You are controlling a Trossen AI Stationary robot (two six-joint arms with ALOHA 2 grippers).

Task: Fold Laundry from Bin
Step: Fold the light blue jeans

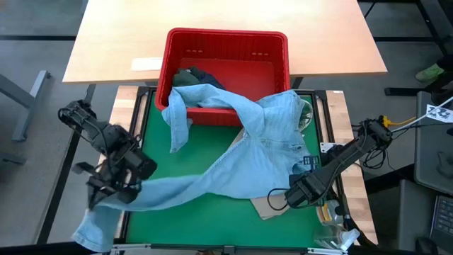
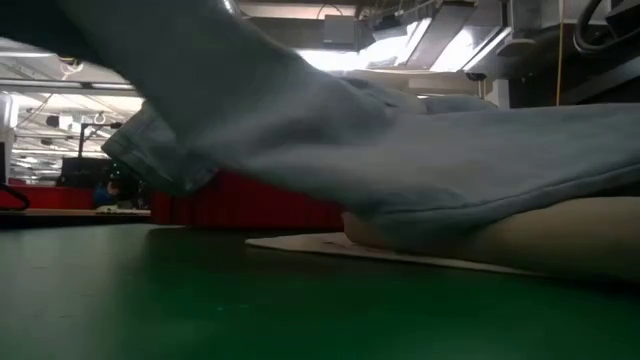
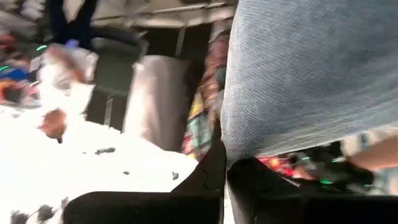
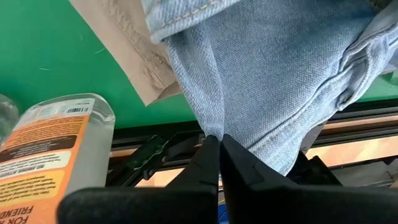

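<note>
You have the light blue jeans (image 1: pixel 233 152), a soft twill-like weave with stitched seams, stretched across the green mat (image 1: pixel 205 219) between both arms. Your left gripper (image 1: pixel 106 191) is clamped shut on one end of them at the mat's left edge, and the cloth hangs off that edge in a loose fold below the fingers. Your right gripper (image 4: pixel 219 146) is pinched tight on a fold of the same cloth near the mat's right front corner, just beside a clear plastic bottle (image 4: pixel 53 149) with an orange label. One trouser leg drapes over the front rim of the red bin (image 1: pixel 226 42), a rigid plastic basket with small slots in its walls, standing at the mat's far edge; a dark garment (image 1: pixel 195 76) lies crumpled inside. A flat beige garment (image 1: pixel 265 207) lies under the jeans, its hemmed edge poking out toward the front. You have bare mat in the centre front and at the left between the trouser leg and the frame
</note>
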